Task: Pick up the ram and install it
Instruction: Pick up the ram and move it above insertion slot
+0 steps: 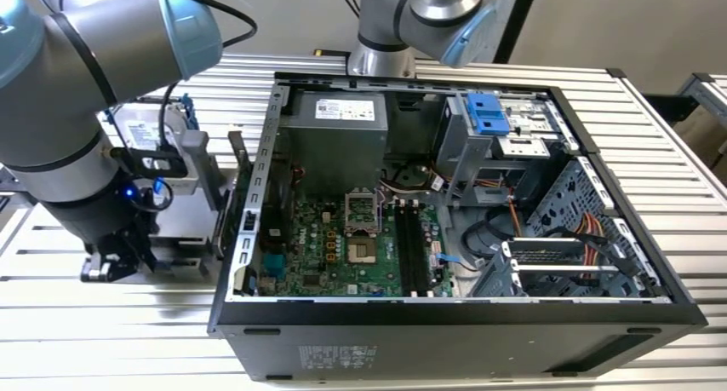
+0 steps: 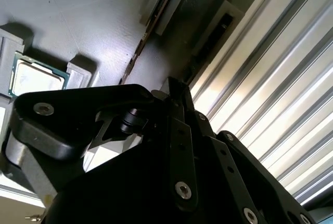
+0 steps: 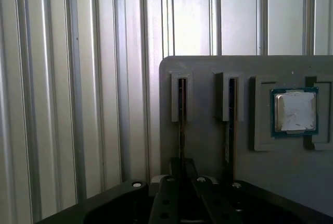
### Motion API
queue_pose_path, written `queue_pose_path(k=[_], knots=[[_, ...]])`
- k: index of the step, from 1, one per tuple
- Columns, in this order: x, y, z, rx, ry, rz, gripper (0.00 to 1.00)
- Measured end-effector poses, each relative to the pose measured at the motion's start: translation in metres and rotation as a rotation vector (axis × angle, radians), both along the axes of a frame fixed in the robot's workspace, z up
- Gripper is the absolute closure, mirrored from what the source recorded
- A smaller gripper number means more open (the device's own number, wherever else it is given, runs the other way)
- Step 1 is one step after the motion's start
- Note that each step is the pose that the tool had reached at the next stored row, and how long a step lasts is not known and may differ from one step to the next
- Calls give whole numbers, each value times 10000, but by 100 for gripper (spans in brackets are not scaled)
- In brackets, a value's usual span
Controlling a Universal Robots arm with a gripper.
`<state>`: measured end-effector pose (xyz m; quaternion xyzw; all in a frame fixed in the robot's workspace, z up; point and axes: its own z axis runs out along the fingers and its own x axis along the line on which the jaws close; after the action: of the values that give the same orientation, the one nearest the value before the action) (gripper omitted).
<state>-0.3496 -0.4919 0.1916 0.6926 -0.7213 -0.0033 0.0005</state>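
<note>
In both wrist views the ram (image 3: 182,104) (image 2: 156,18) is a thin dark stick standing on edge in a slot of a grey holder tray (image 3: 208,65). My gripper (image 3: 182,168) (image 2: 174,91) sits over the near end of this stick, shut on it, with the stick still in its slot. A second stick (image 3: 229,109) stands in the neighbouring slot. In the exterior view the gripper (image 1: 114,267) hangs low at the exterior view's left, beside the open computer case (image 1: 455,319). The motherboard's long black slots (image 1: 411,250) lie inside the case.
A small square silver chip (image 3: 295,111) rests in a recess of the tray beside the sticks. The ribbed metal table (image 3: 78,104) surrounds the tray. A blue-framed drive bay (image 1: 486,114) and cables (image 1: 591,238) fill the case's far side.
</note>
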Motion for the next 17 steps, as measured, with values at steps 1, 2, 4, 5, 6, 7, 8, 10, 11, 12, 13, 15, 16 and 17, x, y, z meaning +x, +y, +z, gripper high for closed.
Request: queue_pose_path(k=[1, 2, 4, 5, 6, 7, 8, 10, 11, 12, 13, 15, 16, 17], knots=[[0, 0, 5, 1, -1, 0, 100], [0, 0, 10, -1, -1, 0, 100], [0, 0, 21, -3, 0, 0, 100], [0, 0, 28, -5, 0, 0, 100], [0, 0, 34, -4, -1, 0, 100], [0, 0, 41, -5, -1, 1, 100], [0, 0, 47, -4, -1, 0, 100], [0, 0, 61, -5, 0, 0, 100], [0, 0, 70, -6, 1, 0, 100], [0, 0, 79, -5, 0, 0, 100], [0, 0, 89, -6, 1, 0, 100], [0, 0, 107, -7, 0, 0, 100], [0, 0, 114, -6, 0, 0, 100], [0, 0, 120, -6, -1, 0, 100]])
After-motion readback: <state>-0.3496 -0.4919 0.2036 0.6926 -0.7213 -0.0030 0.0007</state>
